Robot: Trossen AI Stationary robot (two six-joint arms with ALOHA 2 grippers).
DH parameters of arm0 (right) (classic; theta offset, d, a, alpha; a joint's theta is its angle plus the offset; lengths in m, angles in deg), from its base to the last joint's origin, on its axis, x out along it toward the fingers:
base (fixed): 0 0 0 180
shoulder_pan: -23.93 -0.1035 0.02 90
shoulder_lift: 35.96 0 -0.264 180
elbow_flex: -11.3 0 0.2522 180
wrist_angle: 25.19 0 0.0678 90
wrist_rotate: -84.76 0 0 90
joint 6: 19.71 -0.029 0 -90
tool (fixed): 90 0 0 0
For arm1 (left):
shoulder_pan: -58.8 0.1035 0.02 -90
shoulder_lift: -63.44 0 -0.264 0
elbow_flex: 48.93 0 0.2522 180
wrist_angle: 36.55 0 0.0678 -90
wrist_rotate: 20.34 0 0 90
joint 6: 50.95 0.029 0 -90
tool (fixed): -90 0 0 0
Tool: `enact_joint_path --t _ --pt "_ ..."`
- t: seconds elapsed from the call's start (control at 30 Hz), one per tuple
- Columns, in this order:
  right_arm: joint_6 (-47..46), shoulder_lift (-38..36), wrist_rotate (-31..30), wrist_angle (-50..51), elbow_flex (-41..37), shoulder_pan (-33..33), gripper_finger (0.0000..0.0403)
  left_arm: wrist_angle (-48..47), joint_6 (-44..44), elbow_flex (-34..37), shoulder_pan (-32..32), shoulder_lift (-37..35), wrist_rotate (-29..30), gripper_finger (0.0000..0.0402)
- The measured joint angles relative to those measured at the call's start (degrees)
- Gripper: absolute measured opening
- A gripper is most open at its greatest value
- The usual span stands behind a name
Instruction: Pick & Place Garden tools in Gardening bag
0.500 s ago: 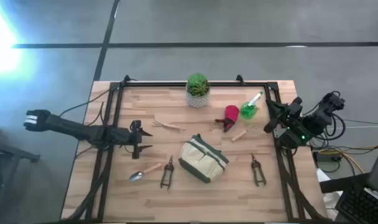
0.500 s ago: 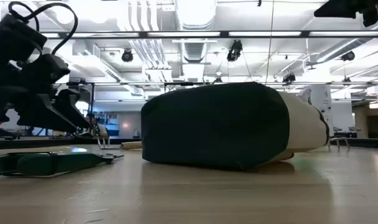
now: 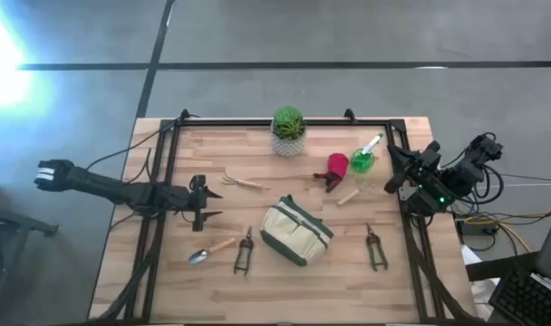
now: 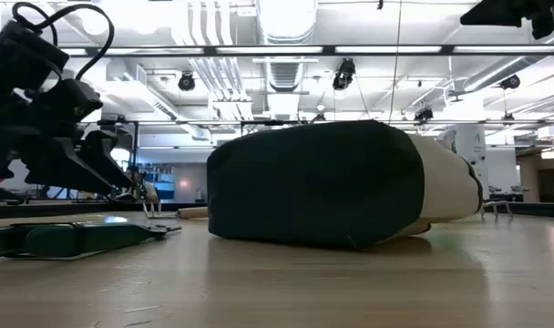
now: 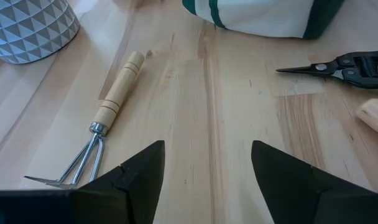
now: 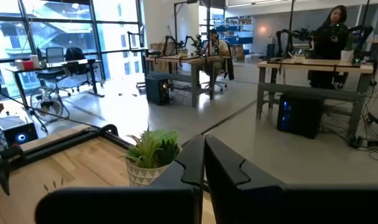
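Low view: gardening bag (image 4: 341, 182) on its side, dark base filling the centre and hiding most of the table behind; opening not visible. At 9 o'clock, a flat green object (image 4: 67, 239), cut by the edge, too indistinct to name.

Left wrist view: bag cropped at 12 o'clock, only a white-and-green corner showing; patterned pot (image 5: 27, 28) cropped at 10 o'clock, plant out of frame; shears (image 5: 338, 64) cut off at 3 o'clock, handles unseen; a wooden handle end (image 5: 374, 116) cropped just below, tool head hidden.

High view: red item (image 3: 336, 168) too small to identify.

Right wrist view: potted plant (image 6: 153, 155) partly hidden behind the closed fingers.
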State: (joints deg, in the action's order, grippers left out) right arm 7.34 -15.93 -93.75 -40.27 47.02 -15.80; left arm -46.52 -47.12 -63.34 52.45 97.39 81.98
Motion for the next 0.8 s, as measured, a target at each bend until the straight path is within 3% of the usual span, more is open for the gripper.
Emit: enact_joint_path --t 0.47,0.63,0.8 --pt "-0.05 -0.02 0.37 0.00 0.00 0.03 0.0008 0.01 0.01 -0.01 -0.01 0.00 0.02 0.0241" --pt "-3.08 -0.03 8.55 -0.10 0.00 0.07 0.0008 0.01 0.02 0.00 0.00 0.00 0.00 0.0241" --pt "0.10 -0.06 16.74 -0.30 0.00 0.04 0.0008 -2.42 -0.13 -0.08 -0.02 0.07 -3.93 0.0241"
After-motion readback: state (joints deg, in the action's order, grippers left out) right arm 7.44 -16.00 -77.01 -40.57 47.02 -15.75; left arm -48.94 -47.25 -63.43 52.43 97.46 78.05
